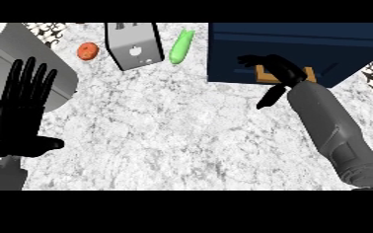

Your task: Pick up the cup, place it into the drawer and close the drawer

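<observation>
One handle [271,74], tan-coloured, shows only in part on the dark blue drawer [291,44] at the upper right, where the right hand [280,69] curls its fingers round it and hides most of it. On the marble counter [182,128] to the left lie a green, elongated vegetable [180,47], a grey toaster [134,46] and a small orange-red fruit [87,51]. At the left edge the left hand [25,113] rests with fingers straight and spread, pointing up, beside a grey appliance [33,54]
</observation>
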`<control>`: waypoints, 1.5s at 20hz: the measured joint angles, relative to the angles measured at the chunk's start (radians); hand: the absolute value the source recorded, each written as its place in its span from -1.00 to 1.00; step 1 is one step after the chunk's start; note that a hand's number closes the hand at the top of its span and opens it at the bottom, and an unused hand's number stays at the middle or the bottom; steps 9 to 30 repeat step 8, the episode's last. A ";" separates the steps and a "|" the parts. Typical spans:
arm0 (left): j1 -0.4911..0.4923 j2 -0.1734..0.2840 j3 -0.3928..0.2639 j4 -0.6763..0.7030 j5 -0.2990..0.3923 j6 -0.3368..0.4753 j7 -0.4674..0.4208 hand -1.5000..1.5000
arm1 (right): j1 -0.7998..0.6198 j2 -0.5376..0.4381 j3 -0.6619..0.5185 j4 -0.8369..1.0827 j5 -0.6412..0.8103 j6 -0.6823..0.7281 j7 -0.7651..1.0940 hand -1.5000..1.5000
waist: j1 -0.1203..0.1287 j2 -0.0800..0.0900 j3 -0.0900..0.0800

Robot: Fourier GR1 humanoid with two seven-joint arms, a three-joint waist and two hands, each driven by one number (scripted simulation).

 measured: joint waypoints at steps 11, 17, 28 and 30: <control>-0.021 -0.014 -0.009 0.005 -0.030 0.009 -0.002 -1.00 | -0.036 -0.026 -0.023 0.084 -0.011 0.049 -0.069 -1.00 | 0.017 0.006 0.003; -0.021 -0.014 -0.009 0.005 -0.030 0.009 -0.002 -1.00 | -0.036 -0.026 -0.023 0.084 -0.011 0.049 -0.069 -1.00 | 0.017 0.006 0.003; -0.021 -0.014 -0.009 0.005 -0.030 0.009 -0.002 -1.00 | -0.036 -0.026 -0.023 0.084 -0.011 0.049 -0.069 -1.00 | 0.017 0.006 0.003; -0.021 -0.014 -0.009 0.005 -0.030 0.009 -0.002 -1.00 | -0.036 -0.026 -0.023 0.084 -0.011 0.049 -0.069 -1.00 | 0.017 0.006 0.003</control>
